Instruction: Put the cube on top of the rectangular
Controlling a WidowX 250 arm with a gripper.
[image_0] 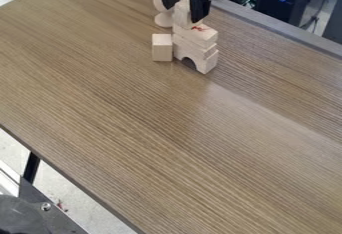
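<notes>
Left: a separate wooden block (162,48) stands upright on the table (167,123), just beside the stack. Behind it is a rounded wooden piece (163,19).

Center: the gripper (182,15) is over the stack, with the cube (182,18) located at its tips. Grasp state: cannot tell whether the cube is clamped or released. The cube is at the left part of the top of the rectangular block (200,34); full seating cannot be confirmed.

Right: the rectangular block, bearing red marks, forms the upper layer of the stack. An arched block (204,61) forms the base.

Progress, as judged: placement is nearly or fully complete. Remaining: verify seating, then raise the gripper clear without tipping the cube.
</notes>
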